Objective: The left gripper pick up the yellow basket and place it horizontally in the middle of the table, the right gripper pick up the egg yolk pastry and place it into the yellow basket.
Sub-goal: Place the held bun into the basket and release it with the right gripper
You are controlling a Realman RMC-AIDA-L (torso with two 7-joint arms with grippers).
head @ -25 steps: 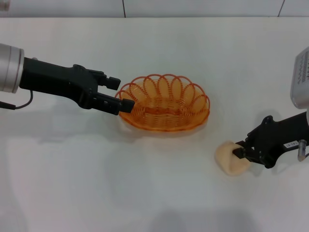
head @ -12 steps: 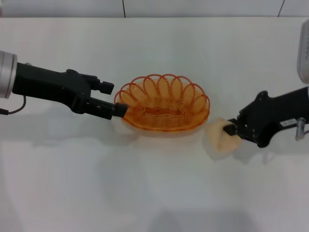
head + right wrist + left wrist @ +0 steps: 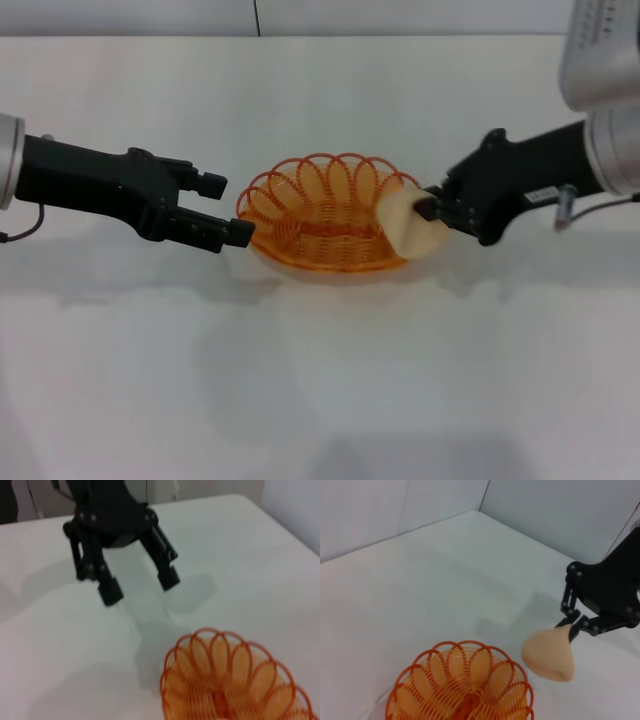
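Observation:
The yellow basket (image 3: 310,195) lies horizontally in the middle of the white table. My left gripper (image 3: 228,209) is open and empty, its fingertips just off the basket's left rim. My right gripper (image 3: 430,210) is shut on the egg yolk pastry (image 3: 405,226) and holds it over the basket's right rim, slightly above the basket. The left wrist view shows the basket (image 3: 455,680), the pastry (image 3: 549,655) and the right gripper (image 3: 576,625) pinching it. The right wrist view shows the basket (image 3: 225,680) and the open left gripper (image 3: 137,587); the pastry is out of that view.
The white table (image 3: 320,380) stretches around the basket. A grey wall (image 3: 300,15) runs along the table's far edge. Nothing else stands on the table.
My right gripper lifted the pastry off the table and carried it left and back to the basket's right rim. My left gripper drew back to the left, off the basket's left rim.

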